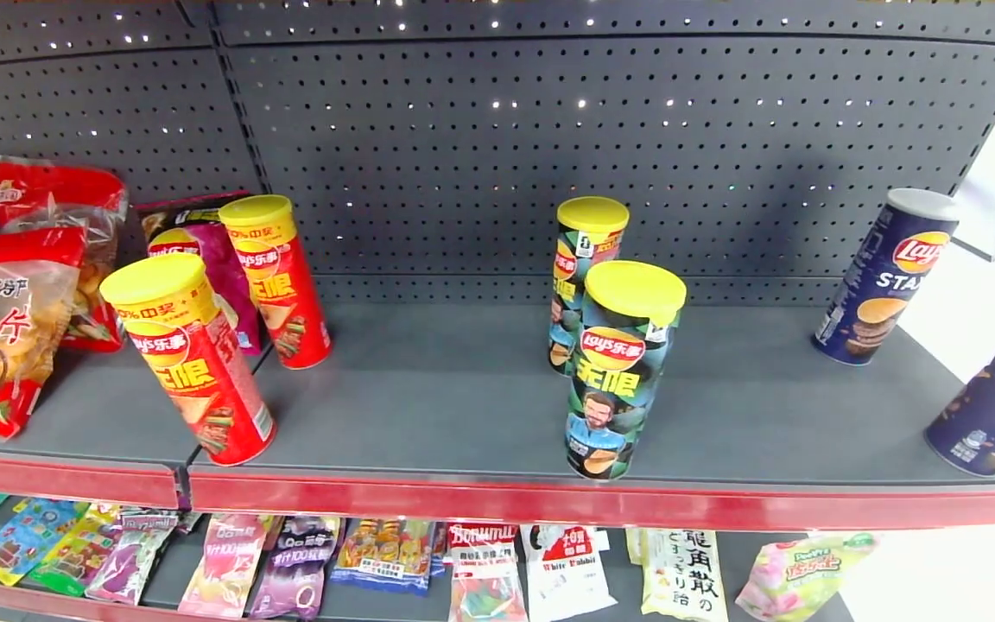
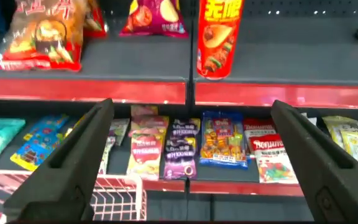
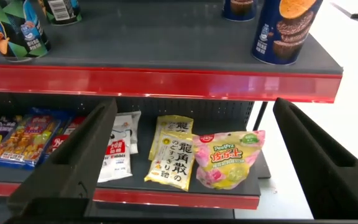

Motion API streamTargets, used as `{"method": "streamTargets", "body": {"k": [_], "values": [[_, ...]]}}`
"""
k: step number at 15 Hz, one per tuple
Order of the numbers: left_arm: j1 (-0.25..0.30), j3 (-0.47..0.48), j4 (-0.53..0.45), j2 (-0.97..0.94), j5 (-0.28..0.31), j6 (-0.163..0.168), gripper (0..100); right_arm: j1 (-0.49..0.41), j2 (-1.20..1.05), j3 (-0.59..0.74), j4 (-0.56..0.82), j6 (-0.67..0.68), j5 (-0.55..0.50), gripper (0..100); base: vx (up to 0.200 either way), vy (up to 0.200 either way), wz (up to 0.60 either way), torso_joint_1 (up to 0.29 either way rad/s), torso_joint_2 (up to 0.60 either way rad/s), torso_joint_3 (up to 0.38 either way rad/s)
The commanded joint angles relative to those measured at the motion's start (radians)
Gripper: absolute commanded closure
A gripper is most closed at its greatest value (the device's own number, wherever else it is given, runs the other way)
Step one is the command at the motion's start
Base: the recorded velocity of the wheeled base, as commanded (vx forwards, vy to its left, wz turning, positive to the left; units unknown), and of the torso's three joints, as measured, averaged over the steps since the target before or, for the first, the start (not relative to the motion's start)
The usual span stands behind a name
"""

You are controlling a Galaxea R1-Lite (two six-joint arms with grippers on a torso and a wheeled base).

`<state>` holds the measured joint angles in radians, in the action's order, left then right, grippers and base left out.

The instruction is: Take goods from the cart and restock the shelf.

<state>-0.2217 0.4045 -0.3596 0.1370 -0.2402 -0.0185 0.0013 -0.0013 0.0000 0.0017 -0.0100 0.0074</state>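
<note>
Left pincer spread wide before shelf; right pincer likewise.

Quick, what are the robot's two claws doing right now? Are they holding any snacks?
Left claw: open, holding nothing.
Right claw: open, holding nothing.

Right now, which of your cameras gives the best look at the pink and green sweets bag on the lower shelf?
The right wrist view: the pink and green sweets bag lies whole and unobstructed on the lower shelf. The head view catches that bag at the picture's very bottom edge.
</note>
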Motion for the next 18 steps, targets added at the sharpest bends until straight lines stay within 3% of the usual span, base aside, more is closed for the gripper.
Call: {"method": "streamTargets", "body": {"k": [1, 3, 4, 5, 6, 7, 8, 9, 10, 12, 15, 18], "values": [[0.061, -0.015, -0.002, 0.023, -0.010, -0.023, 0, 0.000, 0.001, 0.000, 0.000, 0.001, 0.000, 0, 0.000, 0.000, 0.00, 0.000, 0.00, 0.000], [0.183, -0.036, -0.002, 0.053, -0.007, -0.054, 0, 0.000, 0.001, 0.000, 0.000, -0.001, 0.000, 0, 0.000, 0.000, 0.00, 0.000, 0.00, 0.000], [0.242, -0.098, 0.002, 0.016, 0.004, -0.061, 0, 0.000, 0.001, 0.000, 0.000, -0.001, 0.000, 0, 0.000, 0.000, 0.00, 0.000, 0.00, 0.000], [0.245, -0.145, 0.004, -0.053, 0.013, -0.057, 0, 0.000, 0.001, 0.000, 0.000, -0.001, 0.000, 0, 0.000, 0.000, 0.00, 0.000, 0.00, 0.000], [0.225, -0.231, 0.019, -0.137, 0.044, -0.032, 0, 0.000, 0.001, 0.000, 0.000, -0.001, 0.000, 0, 0.000, 0.000, 0.00, 0.000, 0.00, 0.000], [0.225, -0.266, 0.114, -0.137, 0.067, -0.035, 0, 0.000, 0.001, 0.000, 0.000, -0.002, 0.000, 0, 0.000, 0.000, 0.00, 0.000, 0.00, 0.000], [0.225, -0.325, 0.264, -0.137, 0.150, -0.029, 0, 0.000, 0.001, 0.000, 0.000, -0.002, 0.000, 0, 0.000, 0.000, 0.00, 0.000, 0.00, 0.000], [0.225, -0.404, 0.370, -0.137, 0.272, 0.002, 0, 0.000, 0.001, 0.000, 0.000, -0.005, 0.002, 0, 0.000, 0.000, 0.00, 0.000, 0.00, 0.000], [0.225, -0.404, 0.370, -0.137, 0.285, 0.020, 0, 0.000, 0.001, 0.000, 0.000, -0.005, 0.000, 0, 0.000, 0.000, 0.00, 0.000, 0.00, 0.000], [0.222, -0.400, 0.349, -0.137, 0.277, 0.017, 0, -0.001, 0.001, 0.000, -0.003, -0.011, 0.000, 0, 0.000, 0.000, 0.00, 0.000, 0.00, 0.000], [0.222, -0.401, 0.357, -0.137, 0.237, 0.017, 0, 0.052, 0.225, -0.307, -0.040, 0.021, 0.152, 0, 0.000, 0.000, 0.00, 0.000, 0.00, 0.000], [0.222, -0.401, 0.357, -0.137, 0.237, 0.020, 0, 0.108, 0.368, -0.299, -0.039, -0.057, 0.221, 0, 0.000, 0.000, 0.00, 0.000, 0.00, 0.000]]}}
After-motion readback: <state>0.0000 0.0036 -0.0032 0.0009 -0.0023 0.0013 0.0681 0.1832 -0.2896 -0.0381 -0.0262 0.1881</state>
